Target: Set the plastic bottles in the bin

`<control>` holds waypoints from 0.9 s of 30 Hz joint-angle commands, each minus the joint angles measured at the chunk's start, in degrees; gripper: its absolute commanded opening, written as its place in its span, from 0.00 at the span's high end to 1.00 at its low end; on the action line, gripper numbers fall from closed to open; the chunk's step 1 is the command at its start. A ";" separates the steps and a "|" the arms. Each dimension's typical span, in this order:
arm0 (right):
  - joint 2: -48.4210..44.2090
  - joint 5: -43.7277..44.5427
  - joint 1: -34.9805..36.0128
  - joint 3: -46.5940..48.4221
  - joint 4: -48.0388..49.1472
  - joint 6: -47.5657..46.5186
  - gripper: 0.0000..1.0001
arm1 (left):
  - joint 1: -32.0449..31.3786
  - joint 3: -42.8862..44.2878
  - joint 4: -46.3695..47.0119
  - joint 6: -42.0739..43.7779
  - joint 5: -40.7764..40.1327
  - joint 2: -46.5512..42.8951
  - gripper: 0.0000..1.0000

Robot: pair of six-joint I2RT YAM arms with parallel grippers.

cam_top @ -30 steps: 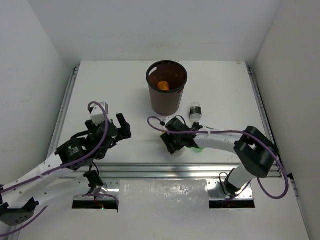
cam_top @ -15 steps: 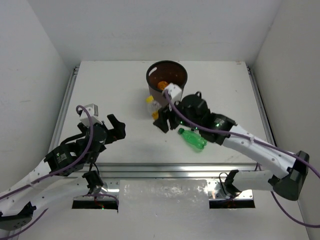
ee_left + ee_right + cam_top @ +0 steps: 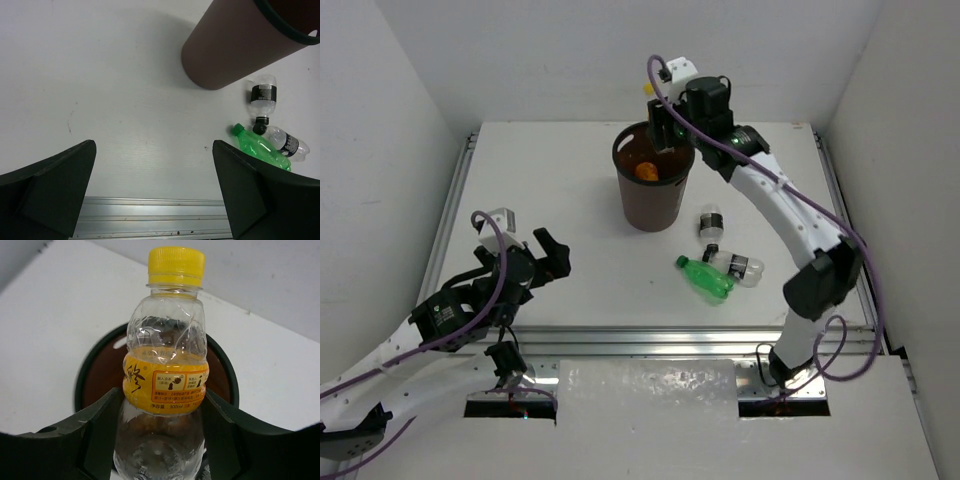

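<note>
As seen from overhead, the right gripper (image 3: 660,128) stands at upper centre of the frame, directly above the mouth of the bin (image 3: 623,190). Its fingers (image 3: 100,425) are clamped on the yellow-capped bottle (image 3: 166,355), one on each side of the lower body, just under the yellow label. The bottle is upright, cap uppermost, with clear walls. In the right wrist view the bin's black rim shows behind and below the bottle, which hangs over the opening and does not touch the rim. An orange object (image 3: 647,171) shows inside the bin.

Three bottles lie on the table (image 3: 540,180), right of centre in the overhead frame. One clear bottle with a black label (image 3: 711,222) lies near the bin's base, to its lower right. The green bottle (image 3: 705,277) lies lower in the frame, on its side, cap toward the upper left. A second clear black-labelled bottle (image 3: 740,265) lies hard beside the green one's right flank; contact cannot be confirmed.

The left gripper (image 3: 552,255) sits at lower left of the overhead frame, jaws spread wide with nothing between them. It is over bare table and well apart from every bottle.
</note>
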 commanded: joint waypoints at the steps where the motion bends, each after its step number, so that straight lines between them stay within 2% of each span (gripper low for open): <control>1: 5.38 -0.88 -1.10 7.86 -5.11 -3.30 0.55 | 0.22 0.42 0.54 -0.35 -1.32 -0.52 0.00; 2: 6.09 -1.06 -1.10 8.67 -6.34 -3.48 0.47 | 0.22 0.42 0.45 -0.35 -1.50 -0.43 0.00; 4: 6.63 -1.06 -1.10 9.46 -6.88 -3.66 0.36 | 0.22 0.50 0.36 -0.44 -1.59 -0.35 0.00; 5: 6.28 -0.98 -1.19 9.21 -6.88 -3.48 0.23 | 0.22 0.50 0.36 -0.35 -1.68 -0.17 0.00; 6: 5.75 -1.32 -1.19 8.94 -6.62 -3.31 0.15 | 0.22 0.59 0.36 -0.35 -1.68 0.09 0.00; 9: 2.77 -1.16 -1.10 7.80 -6.52 -3.57 0.01 | 0.22 0.68 0.36 -0.26 -1.68 0.71 0.00; 11: -0.22 -0.80 -1.19 8.06 -8.45 -3.13 0.01 | 0.22 0.77 0.27 -0.44 -1.68 1.06 0.00; 15: -10.58 -3.61 -1.10 -0.35 -10.48 -1.20 0.01 | 0.22 0.77 0.10 -0.70 -1.76 0.88 0.00; 18: -21.10 -4.14 -1.02 -19.19 -9.69 0.38 0.03 | 0.39 0.77 0.10 -0.79 -1.85 0.45 0.00; 21: -28.78 -3.00 -0.93 -32.83 -9.69 1.52 0.09 | 0.48 0.68 0.36 -0.62 -1.59 0.36 0.01; 24: -32.74 -1.94 -0.93 -41.73 -10.48 2.14 0.14 | 0.66 0.59 0.89 -0.18 -0.97 0.71 0.00; 27: -31.53 -2.30 -0.93 -46.25 -12.06 1.27 0.15 | 0.75 0.59 1.15 0.26 -0.54 1.50 0.00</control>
